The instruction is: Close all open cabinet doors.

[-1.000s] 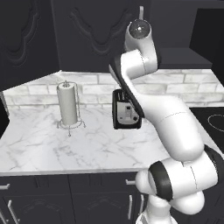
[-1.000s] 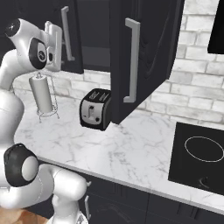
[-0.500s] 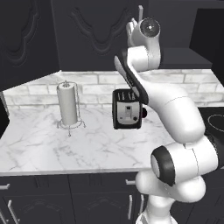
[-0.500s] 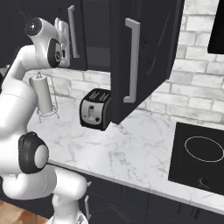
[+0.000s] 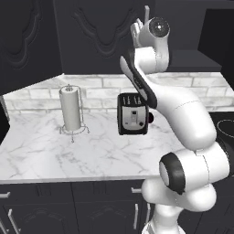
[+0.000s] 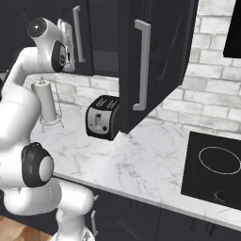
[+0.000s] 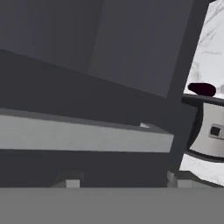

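Observation:
Two black upper cabinet doors stand off the cabinet. The left door is ajar, its carved front facing me and its long silver handle upright. My gripper is raised against this door beside the handle. In the hand view the handle runs crosswise just above my gripper, whose fingers are spread wide and hold nothing. The right door is swung far out over the counter, its handle facing me.
On the marble counter a black toaster stands under the arm, and a paper towel holder is to its left. A black cooktop lies at the right, below the hood.
My hand has risen a little along the left door, and the arm's elbow has swung. The left door's handle has shifted toward the cabinet. The right door has not moved.

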